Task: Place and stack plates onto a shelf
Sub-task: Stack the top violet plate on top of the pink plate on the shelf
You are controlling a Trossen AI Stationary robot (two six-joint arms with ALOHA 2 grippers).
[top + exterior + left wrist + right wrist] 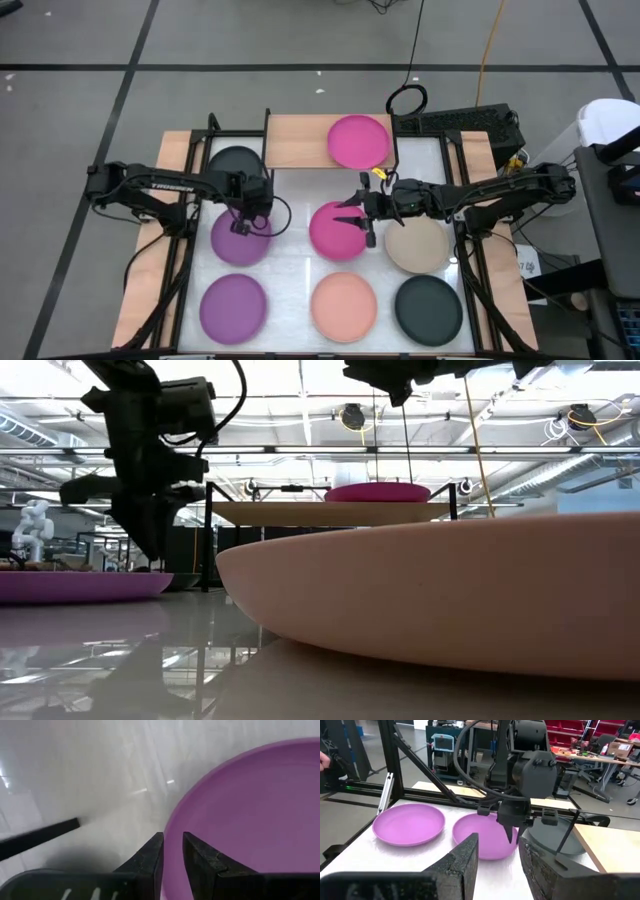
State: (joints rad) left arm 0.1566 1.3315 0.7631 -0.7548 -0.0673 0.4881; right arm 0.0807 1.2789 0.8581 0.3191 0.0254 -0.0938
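A: The rim of a round matte purple plate (250,815) on the white tabletop (290,262) is below the part-open left gripper (243,226).

B: The right gripper (356,219), jaws spread, is held above a magenta plate (325,237); another (359,141) is seen on the light-wood shelf (300,140).

One magenta plate (359,141) lies flat on the right half of the light-wood shelf (298,141) at top centre. A black plate (235,161) sits just left of it. Below lie a purple plate (239,238), a second magenta plate (337,231) and a beige plate (417,245); along the bottom, a second purple plate (233,306), a peach plate (343,306) and a second black plate (428,308).
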